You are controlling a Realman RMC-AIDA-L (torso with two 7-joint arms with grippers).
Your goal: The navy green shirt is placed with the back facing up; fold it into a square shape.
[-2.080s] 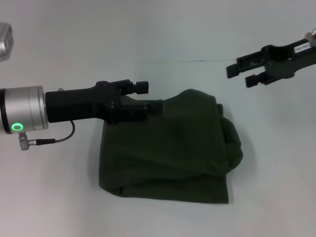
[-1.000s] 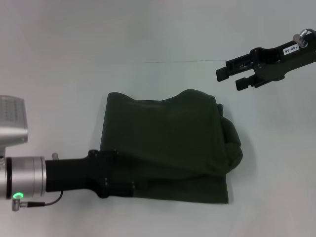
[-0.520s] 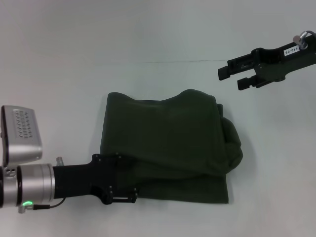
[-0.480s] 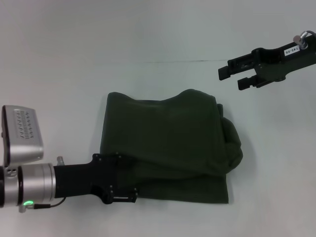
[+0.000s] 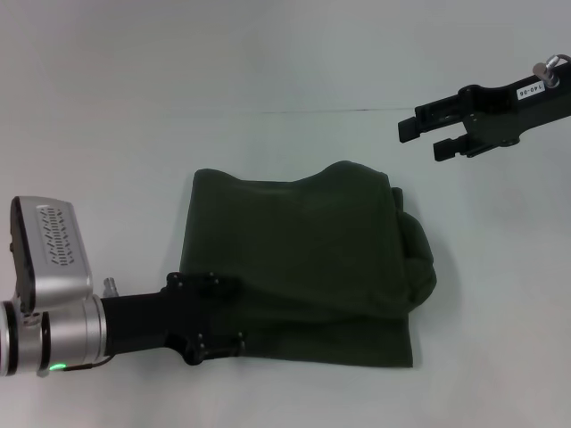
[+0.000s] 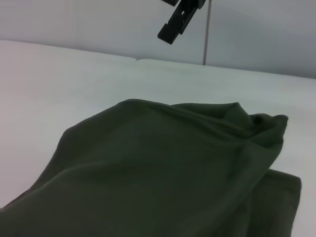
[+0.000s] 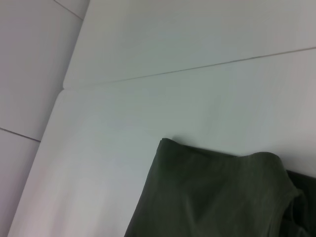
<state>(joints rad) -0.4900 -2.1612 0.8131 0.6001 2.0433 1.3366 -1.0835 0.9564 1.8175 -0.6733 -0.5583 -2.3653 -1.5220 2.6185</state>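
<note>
The navy green shirt [image 5: 312,259] lies folded into a rough rectangle in the middle of the white table, plain side up, with a bunched roll along its right edge [image 5: 419,259]. My left gripper [image 5: 227,332] sits low at the shirt's near left corner, its black body against the dark cloth. Up at the far right, my right gripper [image 5: 426,136] hovers open and empty, well off the shirt's far right corner. The left wrist view shows the shirt [image 6: 163,173] close up and the right gripper [image 6: 177,22] beyond it. In the right wrist view, one shirt corner [image 7: 207,192] shows.
The white table [image 5: 285,71] spreads around the shirt on every side. A thin seam line [image 5: 312,111] runs across it beyond the shirt. Nothing else lies on the surface.
The left arm has come from the shirt's far left edge down to its near left corner, and its wrist has turned a little since. The right gripper has hardly moved.
</note>
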